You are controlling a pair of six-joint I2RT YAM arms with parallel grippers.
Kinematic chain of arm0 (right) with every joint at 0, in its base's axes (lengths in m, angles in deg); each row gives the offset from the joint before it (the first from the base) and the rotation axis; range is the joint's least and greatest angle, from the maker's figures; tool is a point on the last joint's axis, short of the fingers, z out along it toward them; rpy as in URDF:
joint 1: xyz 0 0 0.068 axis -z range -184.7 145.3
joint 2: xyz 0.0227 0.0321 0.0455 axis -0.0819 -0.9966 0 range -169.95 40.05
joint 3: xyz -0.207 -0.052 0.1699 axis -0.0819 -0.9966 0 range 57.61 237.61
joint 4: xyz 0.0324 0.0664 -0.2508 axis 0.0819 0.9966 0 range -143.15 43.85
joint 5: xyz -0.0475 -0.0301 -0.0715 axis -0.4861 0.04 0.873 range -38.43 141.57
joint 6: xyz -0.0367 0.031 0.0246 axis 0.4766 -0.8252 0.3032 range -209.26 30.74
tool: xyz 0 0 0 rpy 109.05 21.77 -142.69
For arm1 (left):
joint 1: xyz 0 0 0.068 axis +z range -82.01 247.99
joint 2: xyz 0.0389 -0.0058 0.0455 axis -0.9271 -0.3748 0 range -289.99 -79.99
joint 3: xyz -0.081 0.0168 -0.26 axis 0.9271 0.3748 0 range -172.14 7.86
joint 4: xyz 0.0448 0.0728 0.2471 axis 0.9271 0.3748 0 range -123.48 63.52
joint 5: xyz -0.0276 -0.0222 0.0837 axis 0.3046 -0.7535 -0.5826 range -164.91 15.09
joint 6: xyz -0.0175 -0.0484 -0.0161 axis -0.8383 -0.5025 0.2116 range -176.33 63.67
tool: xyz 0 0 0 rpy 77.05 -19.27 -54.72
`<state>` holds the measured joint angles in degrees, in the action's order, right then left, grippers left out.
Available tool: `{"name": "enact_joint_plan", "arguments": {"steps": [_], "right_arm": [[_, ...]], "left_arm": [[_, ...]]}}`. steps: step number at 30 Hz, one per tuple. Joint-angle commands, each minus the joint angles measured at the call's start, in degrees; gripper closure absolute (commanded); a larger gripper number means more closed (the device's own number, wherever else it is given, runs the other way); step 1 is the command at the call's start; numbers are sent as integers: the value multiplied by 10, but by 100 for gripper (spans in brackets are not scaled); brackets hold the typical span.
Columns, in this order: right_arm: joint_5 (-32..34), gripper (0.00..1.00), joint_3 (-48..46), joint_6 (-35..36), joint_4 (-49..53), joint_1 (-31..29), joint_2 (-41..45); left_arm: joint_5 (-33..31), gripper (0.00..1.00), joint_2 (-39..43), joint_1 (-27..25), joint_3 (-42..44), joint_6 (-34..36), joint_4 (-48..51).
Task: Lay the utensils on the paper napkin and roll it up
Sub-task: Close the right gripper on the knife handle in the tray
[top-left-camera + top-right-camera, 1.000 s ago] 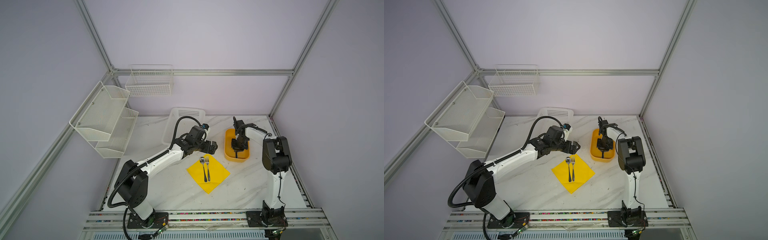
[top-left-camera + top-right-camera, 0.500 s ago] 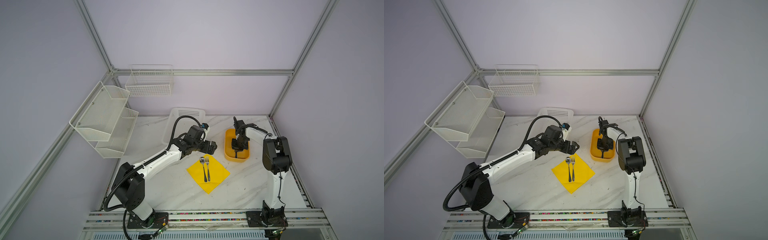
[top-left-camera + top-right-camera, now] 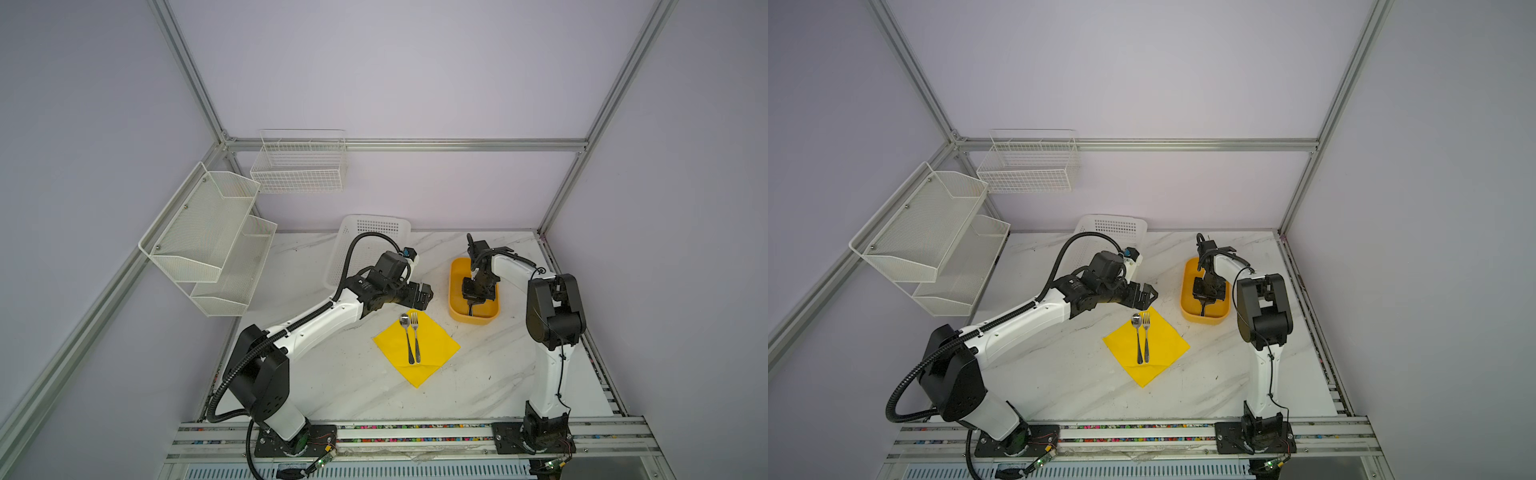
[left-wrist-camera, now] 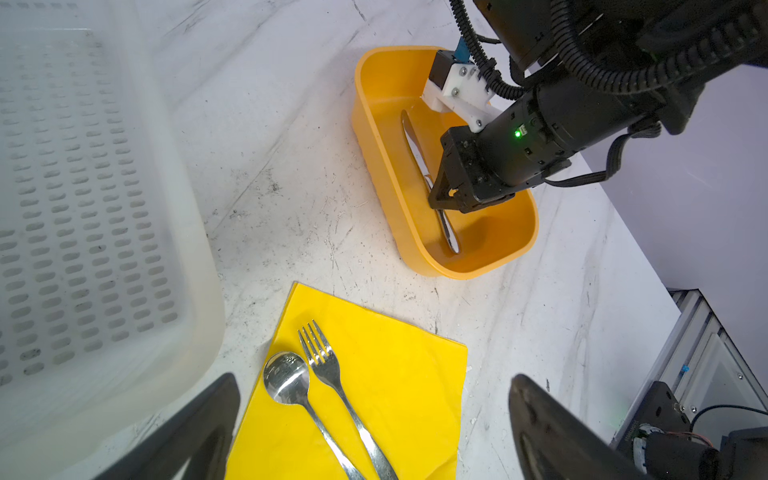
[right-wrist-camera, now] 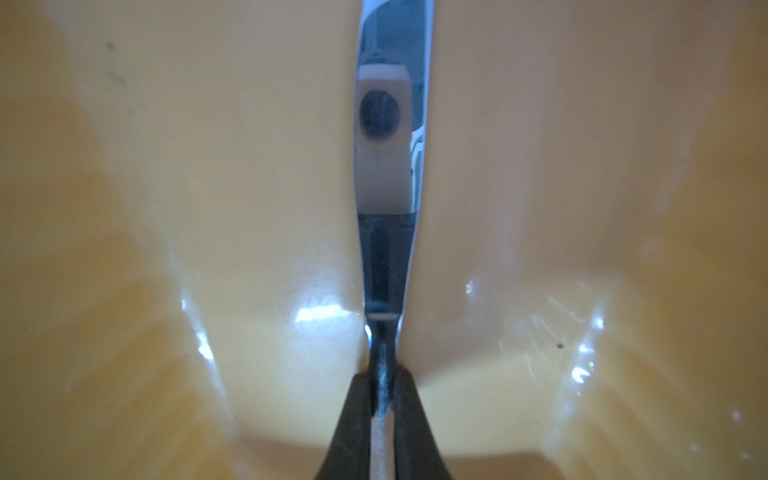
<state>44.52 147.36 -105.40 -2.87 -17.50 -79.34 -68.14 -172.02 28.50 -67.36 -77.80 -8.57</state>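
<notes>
The right gripper (image 5: 383, 390) is down inside the orange tub (image 4: 376, 137), jaws closed across the narrow neck of the knife (image 5: 388, 166), whose long axis follows the tub's length. The paper napkin (image 3: 436, 345) lies on the counter (image 3: 332, 374) just beside the tub, carrying the spoon (image 3: 404, 320) and fork (image 3: 415, 336) side by side, roughly parallel to the knife. The left gripper (image 3: 424, 296) hovers wide open and empty at the napkin's far corner.

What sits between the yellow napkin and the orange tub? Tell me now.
Nothing: only bare, scuffed marble table separates the napkin from the tub. The left wrist view shows the gap plainly; both top views agree.
</notes>
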Motion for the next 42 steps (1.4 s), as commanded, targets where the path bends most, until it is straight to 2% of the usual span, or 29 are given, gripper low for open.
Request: {"name": "enact_joint_plan", "arguments": {"steps": [1,26,42], "right_arm": [[10,95,20,6,33,-3,17],[8,94,64,16,40,-3,20],[51,94,86,37,24,-5,-62]], "left_arm": [[-1,0,31,3,13,-1,-11],[10,0,18,3,-1,-1,-10],[1,0,23,3,-4,4,1]]}}
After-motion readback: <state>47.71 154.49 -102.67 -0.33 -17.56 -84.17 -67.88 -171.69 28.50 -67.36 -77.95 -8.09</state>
